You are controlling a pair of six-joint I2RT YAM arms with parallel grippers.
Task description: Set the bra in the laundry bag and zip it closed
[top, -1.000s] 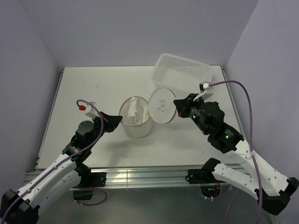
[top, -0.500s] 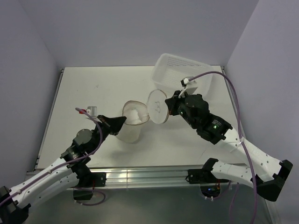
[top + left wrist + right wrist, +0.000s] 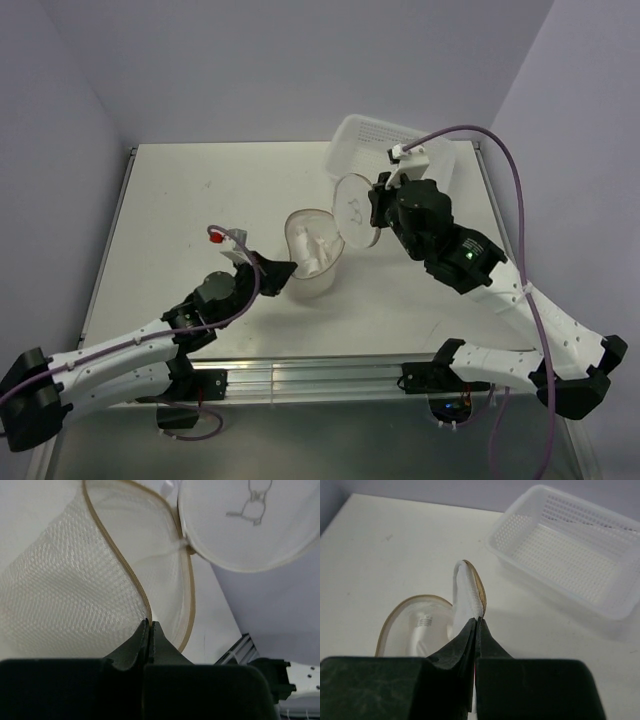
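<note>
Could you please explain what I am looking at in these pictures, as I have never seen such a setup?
These are two robot arms bolted to a table, each ending in a two-finger gripper. One picture looks down from above; the other two come from cameras on the wrists. On the table are a round mesh laundry bag, a white bra inside it, and a perforated basket. The left gripper pinches the bag's beige rim; the right gripper pinches the edge of its lid, held up beside the opening.

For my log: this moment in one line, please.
bra in laundry bag; lid open; left gripper grips rim; right gripper grips lid
</note>
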